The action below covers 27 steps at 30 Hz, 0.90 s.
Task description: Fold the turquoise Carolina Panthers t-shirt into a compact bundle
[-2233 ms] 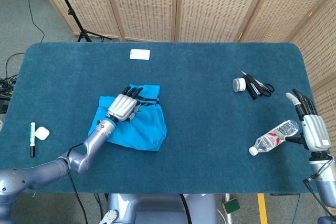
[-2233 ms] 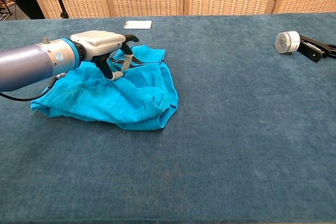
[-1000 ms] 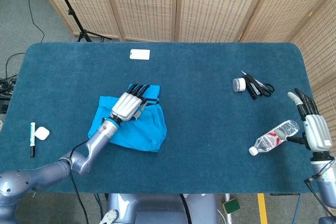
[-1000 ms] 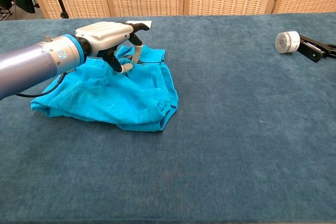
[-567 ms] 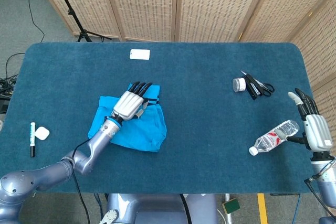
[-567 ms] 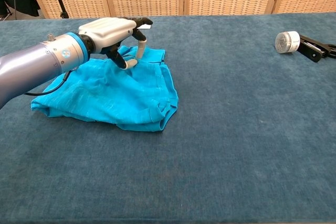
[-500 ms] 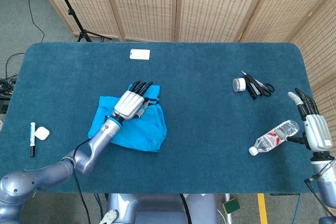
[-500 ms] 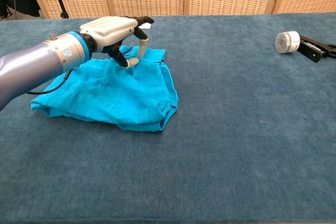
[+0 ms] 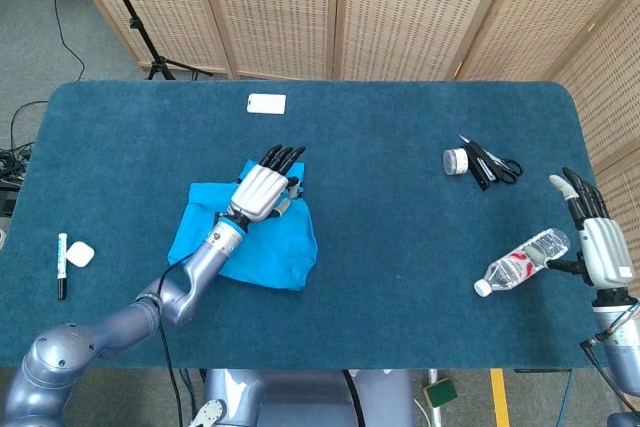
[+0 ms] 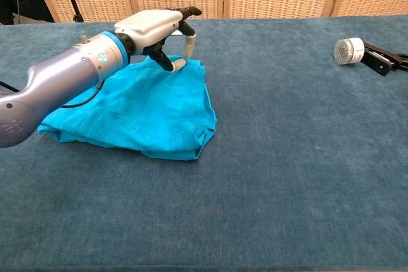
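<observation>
Item: your left hand point(image 10: 156, 30), pale shell with dark fingers spread and empty, hovered over the far edge of the rumpled, soft turquoise t-shirt point(image 10: 146, 113) lying left-centre on the napped blue table point(image 10: 287, 176); your right hand point(image 9: 598, 247) stood empty, fingers extended.

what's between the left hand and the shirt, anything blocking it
Nothing visible. The left hand is already over the far edge of the shirt, fingertips curled down at the cloth. The card lies beyond it on the table, and the scissors and bottle sit well off to the right.
</observation>
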Available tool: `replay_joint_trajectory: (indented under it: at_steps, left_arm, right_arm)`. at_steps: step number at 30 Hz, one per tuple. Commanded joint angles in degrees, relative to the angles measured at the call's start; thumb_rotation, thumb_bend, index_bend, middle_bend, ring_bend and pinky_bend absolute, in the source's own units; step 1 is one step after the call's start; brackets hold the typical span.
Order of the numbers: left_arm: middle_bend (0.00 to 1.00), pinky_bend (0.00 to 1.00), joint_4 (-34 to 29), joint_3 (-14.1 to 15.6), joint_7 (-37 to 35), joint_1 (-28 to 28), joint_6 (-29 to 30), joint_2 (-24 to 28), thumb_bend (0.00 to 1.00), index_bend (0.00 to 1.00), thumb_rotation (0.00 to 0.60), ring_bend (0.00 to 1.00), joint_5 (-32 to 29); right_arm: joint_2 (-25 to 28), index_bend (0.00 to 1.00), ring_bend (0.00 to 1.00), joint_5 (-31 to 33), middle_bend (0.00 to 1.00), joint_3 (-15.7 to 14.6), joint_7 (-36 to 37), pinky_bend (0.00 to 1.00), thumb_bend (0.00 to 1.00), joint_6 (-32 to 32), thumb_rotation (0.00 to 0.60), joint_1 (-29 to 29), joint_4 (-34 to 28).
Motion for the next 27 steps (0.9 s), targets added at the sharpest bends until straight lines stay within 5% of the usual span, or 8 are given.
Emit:
replay_joint_trajectory:
  at_steps: [1, 12, 16, 18, 21, 27]
  left_arm:
    - [0.00, 0.00, 2.44, 0.15, -1.99, -1.42, -0.47, -1.39, 0.70, 0.83, 0.600, 0.00, 1.09]
    - [0.00, 0.00, 9.47, -0.22, -0.04, -3.39, -4.43, -5.83, 0.65, 0.77, 0.600, 0.00, -0.48]
    - [0.00, 0.00, 11.72, -0.50, 0.57, -3.93, -5.97, -7.31, 0.62, 0.51, 0.600, 0.00, -1.28]
    - [0.00, 0.00, 12.74, -0.76, 0.57, -4.17, -6.35, -8.07, 0.56, 0.25, 0.600, 0.00, -1.64]
    - [0.00, 0.00, 13.85, -1.32, 0.41, -4.41, -6.34, -8.95, 0.44, 0.02, 0.600, 0.00, -2.19]
    - [0.00, 0.00, 14.77, -2.80, -2.17, -4.58, -4.50, -9.92, 0.17, 0.00, 0.600, 0.00, -2.96]
  right_arm:
    - [0.00, 0.00, 0.00, 0.07, 0.00, -0.01, 0.06, 0.01, 0.00, -0.15, 0.600, 0.03, 0.05]
    - [-0.07, 0.00, 0.00, 0.09, 0.00, -0.06, 0.33, 0.01, 0.00, -0.49, 0.600, 0.14, 0.39]
    - [-0.06, 0.00, 0.00, 0.13, 0.00, -0.03, 0.36, 0.01, 0.00, -0.45, 0.600, 0.11, 0.44]
    - [-0.05, 0.00, 0.00, 0.15, 0.00, -0.02, 0.39, 0.01, 0.00, -0.43, 0.600, 0.09, 0.45]
    - [-0.04, 0.00, 0.00, 0.19, 0.00, 0.00, 0.45, 0.01, 0.00, -0.46, 0.600, 0.09, 0.50]
    - [0.00, 0.00, 0.00, 0.09, 0.00, 0.00, 0.60, 0.01, 0.00, -0.32, 0.600, 0.05, 0.50]
